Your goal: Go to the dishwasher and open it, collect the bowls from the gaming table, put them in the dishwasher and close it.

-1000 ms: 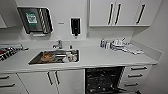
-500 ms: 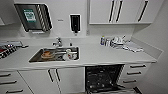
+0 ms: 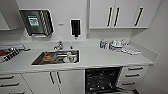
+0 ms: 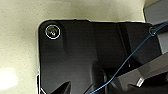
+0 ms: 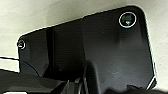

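In the head view, you see that the whole picture has shifted a little against the two earlier ones: the counter and cupboards sit lower and slightly farther away now. This is the camera moving with the robot, not the things. The dishwasher (image 3: 102,80) stands open under the white counter (image 3: 100,58), its dark racks showing, so I judge the opening step is done and the bowls still have to be brought.

Around it you have the sink (image 3: 56,57) with dishes inside, the tap (image 3: 58,45), small items near the wall (image 3: 116,45) and drawers (image 3: 132,75) just beside the dishwasher. Nothing stands in front of the open racks.

In the left wrist view and the right wrist view, you see only the robot's own dark plate over a pale speckled floor. I cannot tell if either gripper is apart or together.
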Available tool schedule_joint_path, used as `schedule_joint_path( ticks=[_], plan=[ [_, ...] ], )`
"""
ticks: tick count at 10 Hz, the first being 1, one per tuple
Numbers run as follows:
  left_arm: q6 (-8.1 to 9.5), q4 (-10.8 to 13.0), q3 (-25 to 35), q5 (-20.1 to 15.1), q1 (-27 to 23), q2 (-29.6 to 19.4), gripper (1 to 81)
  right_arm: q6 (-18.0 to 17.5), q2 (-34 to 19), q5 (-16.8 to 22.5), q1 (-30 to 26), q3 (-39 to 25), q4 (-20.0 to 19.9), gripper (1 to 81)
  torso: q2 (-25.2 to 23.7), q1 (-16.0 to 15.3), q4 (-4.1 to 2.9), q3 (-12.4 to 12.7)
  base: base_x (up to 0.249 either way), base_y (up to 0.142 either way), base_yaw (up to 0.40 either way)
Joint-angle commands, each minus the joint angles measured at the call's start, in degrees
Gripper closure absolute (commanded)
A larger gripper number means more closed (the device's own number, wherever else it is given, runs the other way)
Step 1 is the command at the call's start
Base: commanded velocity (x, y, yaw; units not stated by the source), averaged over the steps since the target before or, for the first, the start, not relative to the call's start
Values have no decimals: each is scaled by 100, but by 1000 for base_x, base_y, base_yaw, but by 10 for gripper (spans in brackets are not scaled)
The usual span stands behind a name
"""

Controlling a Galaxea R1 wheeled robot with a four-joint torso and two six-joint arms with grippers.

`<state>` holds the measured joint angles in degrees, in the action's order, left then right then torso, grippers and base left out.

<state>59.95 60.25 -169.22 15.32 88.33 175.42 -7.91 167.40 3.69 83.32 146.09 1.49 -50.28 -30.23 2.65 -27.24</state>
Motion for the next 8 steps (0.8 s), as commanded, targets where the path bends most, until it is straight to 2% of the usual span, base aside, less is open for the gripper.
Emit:
schedule_joint_path(
  ticks=[1, 8],
  plan=[
    [-28, 22, -50, -232, -145, -16, 10, 9, -46, 360, -250, -12, 27, 10, 540, 347, 0, 431, 0, 0, 0],
    [-19, 22, -50, -232, -145, -16, 10, 9, -46, 360, -250, -12, 36, 10, 2002, 1309, 0, 1524, 0, 0, 0]
  ],
)
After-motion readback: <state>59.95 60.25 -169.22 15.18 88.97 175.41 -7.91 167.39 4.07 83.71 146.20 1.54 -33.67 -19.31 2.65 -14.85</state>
